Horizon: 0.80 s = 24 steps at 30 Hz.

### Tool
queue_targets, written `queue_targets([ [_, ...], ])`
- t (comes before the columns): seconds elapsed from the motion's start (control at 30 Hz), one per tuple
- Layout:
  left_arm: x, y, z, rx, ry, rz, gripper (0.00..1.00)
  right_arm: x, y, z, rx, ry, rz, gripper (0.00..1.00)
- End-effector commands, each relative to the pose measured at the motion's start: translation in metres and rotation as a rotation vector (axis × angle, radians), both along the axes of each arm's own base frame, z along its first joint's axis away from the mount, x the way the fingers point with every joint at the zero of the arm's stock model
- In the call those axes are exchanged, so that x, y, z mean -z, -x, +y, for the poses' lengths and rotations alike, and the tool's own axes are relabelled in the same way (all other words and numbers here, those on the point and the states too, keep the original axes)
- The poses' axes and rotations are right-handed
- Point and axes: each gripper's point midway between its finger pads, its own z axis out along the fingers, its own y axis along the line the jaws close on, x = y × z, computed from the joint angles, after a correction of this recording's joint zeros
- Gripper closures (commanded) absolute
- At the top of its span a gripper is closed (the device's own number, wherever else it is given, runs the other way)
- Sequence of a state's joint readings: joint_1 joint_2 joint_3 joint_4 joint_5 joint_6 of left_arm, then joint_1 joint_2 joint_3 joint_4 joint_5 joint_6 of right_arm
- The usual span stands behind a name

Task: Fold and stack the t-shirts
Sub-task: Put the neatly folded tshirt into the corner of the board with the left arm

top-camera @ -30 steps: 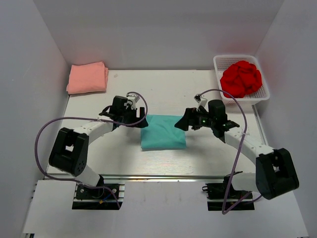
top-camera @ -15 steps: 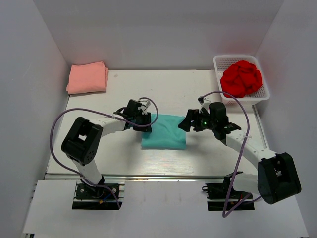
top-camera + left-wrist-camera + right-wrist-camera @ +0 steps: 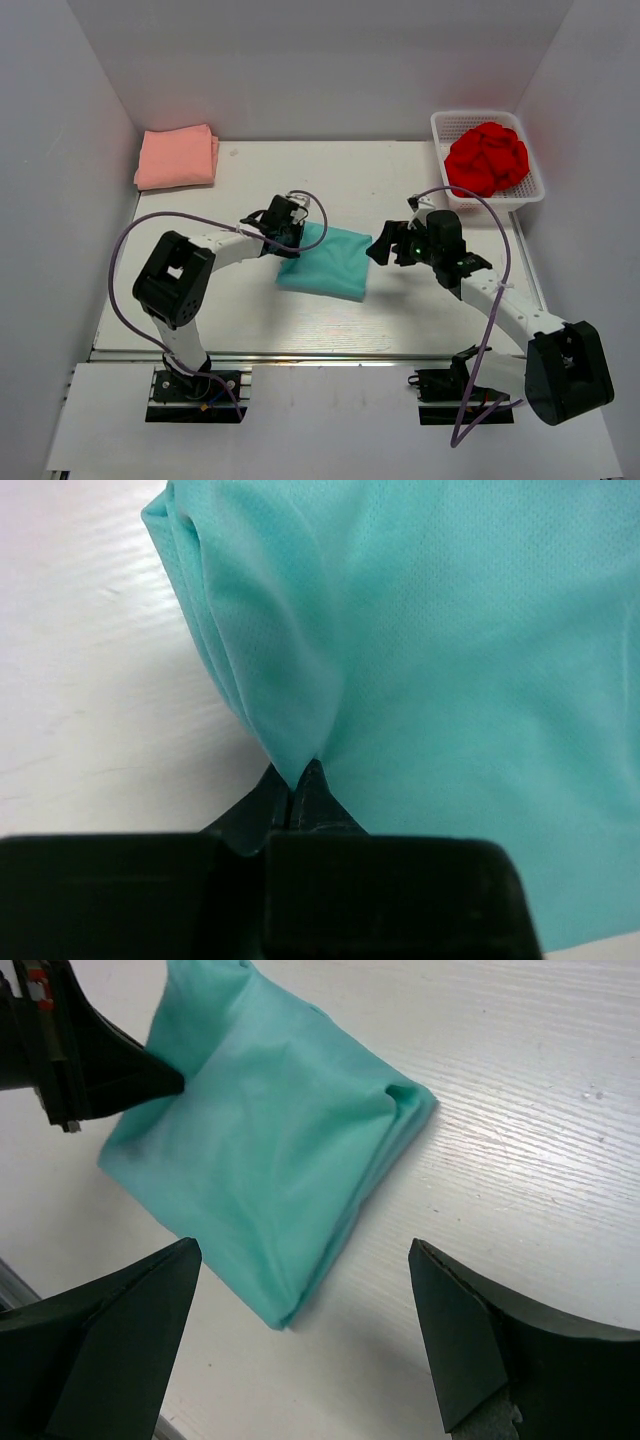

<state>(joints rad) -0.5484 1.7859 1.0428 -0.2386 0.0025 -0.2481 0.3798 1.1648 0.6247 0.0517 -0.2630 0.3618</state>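
Top view: left gripper (image 3: 290, 243) pinches the teal t-shirt (image 3: 325, 262) at its left edge, mid-table; right gripper (image 3: 383, 250) gapes just beside its right edge.
Left wrist: jaws meet on a fabric fold.
Right wrist: spread fingers (image 3: 130, 1300) are clear of the shirt.

Teal t-shirt (image 3: 325, 262): plain turquoise, fine pinhole weave up close.
Pink t-shirt (image 3: 177, 158): plain salmon.
Red t-shirt (image 3: 487, 160): bright, plain.
Basket (image 3: 440, 128): white mesh.
Table (image 3: 350, 180): white, faint wood grain.
Left gripper (image 3: 293, 247), right gripper (image 3: 303, 1260): black.
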Motion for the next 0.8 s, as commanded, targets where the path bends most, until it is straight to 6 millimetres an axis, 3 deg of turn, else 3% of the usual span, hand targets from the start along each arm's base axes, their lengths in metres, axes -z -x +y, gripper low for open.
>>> queue_targets([
  [0.0, -0.042, -0.032, 0.018, -0.01, -0.109, -0.151, 1.0, -0.007, -0.008, -0.01, 0.05, 0.023, -0.058, 0.1],
  [0.1, -0.075, -0.056, 0.022, -0.003, -0.135, -0.244, 1.0, -0.004, -0.008, -0.011, 0.054, 0.037, -0.048, 0.1],
  [0.17, -0.092, -0.069, 0.035, -0.026, -0.22, -0.303, 1.0, -0.002, -0.008, -0.011, 0.054, 0.04, -0.039, 0.1],
  [0.2, -0.11, -0.081, 0.045, -0.078, -0.272, -0.354, 1.0, -0.001, -0.008, -0.011, 0.053, 0.041, -0.036, 0.1],
  [0.27, -0.122, -0.092, 0.06, -0.092, -0.36, -0.385, 1.0, 0.001, -0.008, -0.01, 0.042, 0.051, -0.027, 0.1],
  [0.3, -0.14, -0.101, 0.065, -0.111, -0.398, -0.431, 1.0, -0.001, -0.009, -0.01, 0.043, 0.052, -0.026, 0.1],
  [0.43, -0.168, -0.121, 0.087, -0.09, -0.536, -0.512, 1.0, 0.002, -0.011, -0.01, 0.043, 0.067, -0.005, 0.1],
  [0.47, -0.184, -0.129, 0.093, -0.108, -0.546, -0.546, 1.0, 0.003, -0.011, -0.01, 0.042, 0.069, -0.001, 0.1],
  [0.53, -0.191, -0.139, 0.1, -0.115, -0.592, -0.552, 1.0, 0.004, -0.012, -0.01, 0.046, 0.071, 0.006, 0.1],
  [0.57, -0.212, -0.147, 0.107, -0.126, -0.612, -0.588, 1.0, 0.005, -0.012, -0.01, 0.046, 0.071, 0.007, 0.1],
  [0.77, -0.242, -0.176, 0.148, -0.152, -0.731, -0.642, 1.0, 0.0, -0.016, -0.008, 0.045, 0.064, 0.001, 0.1],
])
